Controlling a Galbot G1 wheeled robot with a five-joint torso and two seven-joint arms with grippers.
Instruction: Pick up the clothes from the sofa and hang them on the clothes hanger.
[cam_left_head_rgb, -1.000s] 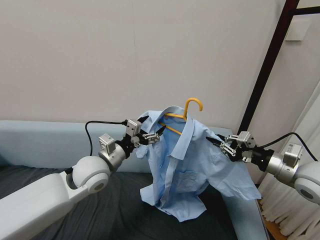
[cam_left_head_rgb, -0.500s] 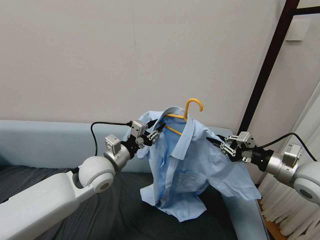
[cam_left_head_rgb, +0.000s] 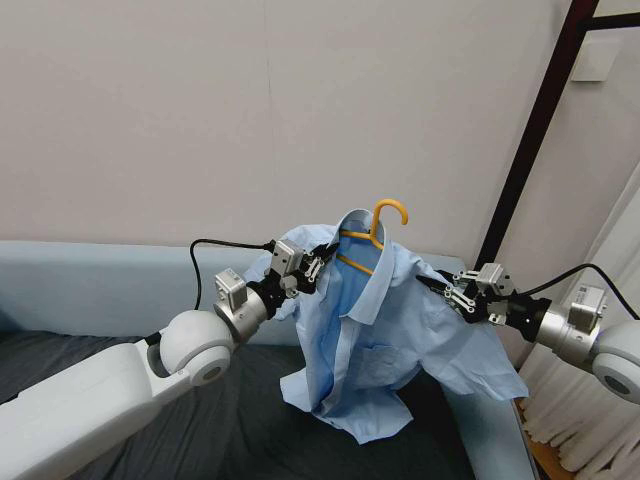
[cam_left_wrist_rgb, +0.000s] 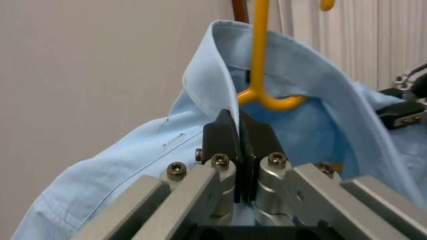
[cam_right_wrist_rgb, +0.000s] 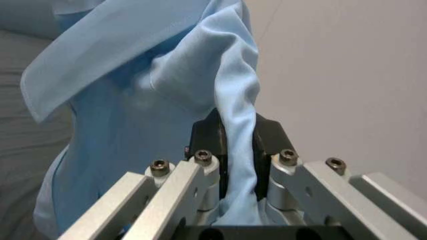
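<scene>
The left gripper (cam_left_head_rgb: 318, 262) is clamped tight, apparently on the shirt (cam_left_head_rgb: 380, 340) just under its collar, though the cloth between its fingers is hard to make out. The right gripper (cam_left_head_rgb: 440, 288) pinches a fold at the other shoulder. Between them the shirt drapes on a yellow hanger (cam_left_head_rgb: 376, 224), above the sofa (cam_left_head_rgb: 80, 285).

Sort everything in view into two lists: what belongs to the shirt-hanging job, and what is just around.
Part of the job: blue shirt, draped over the yellow hanger; left gripper and right gripper, each shut on the shirt; sofa below.

Just around: wall; dark pole; white curtain.
</scene>
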